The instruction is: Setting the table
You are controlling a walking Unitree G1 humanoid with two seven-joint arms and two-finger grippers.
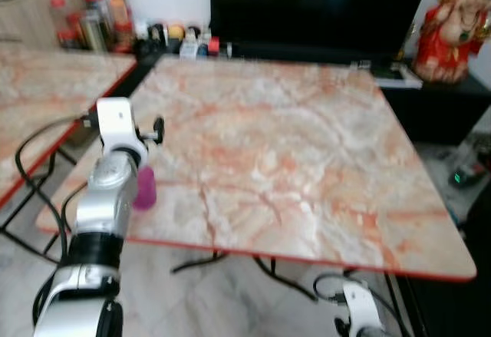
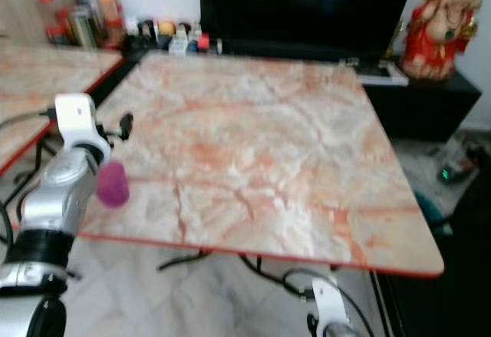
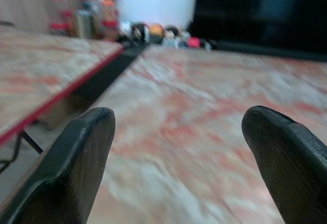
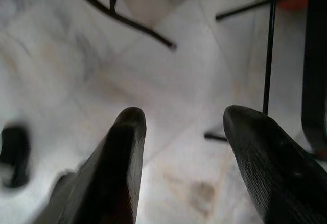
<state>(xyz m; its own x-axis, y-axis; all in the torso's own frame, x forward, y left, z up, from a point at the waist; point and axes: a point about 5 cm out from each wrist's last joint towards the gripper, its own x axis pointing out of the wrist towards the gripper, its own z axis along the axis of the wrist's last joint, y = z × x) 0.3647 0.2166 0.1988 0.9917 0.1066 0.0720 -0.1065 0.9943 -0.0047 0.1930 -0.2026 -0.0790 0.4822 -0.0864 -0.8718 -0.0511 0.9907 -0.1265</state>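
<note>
A marble-patterned table (image 1: 291,160) with a red edge stands in front of me. A small magenta cup (image 1: 144,188) sits on its front left part, partly hidden behind my left forearm (image 1: 107,191). My left arm is raised over that corner, its white wrist (image 1: 115,122) just above the cup. In the left wrist view my left gripper (image 3: 179,127) is open, with nothing between its fingers and the tabletop stretching ahead. My right gripper (image 4: 179,117) hangs low below the table's front edge, open and facing the floor.
A second marble table (image 1: 46,91) stands to the left across a narrow gap. Bottles and jars (image 1: 100,22) line the back left. Behind the table are a dark TV (image 1: 322,7) and a red figurine (image 1: 453,30). Black table legs and cables (image 4: 133,25) cross the tiled floor.
</note>
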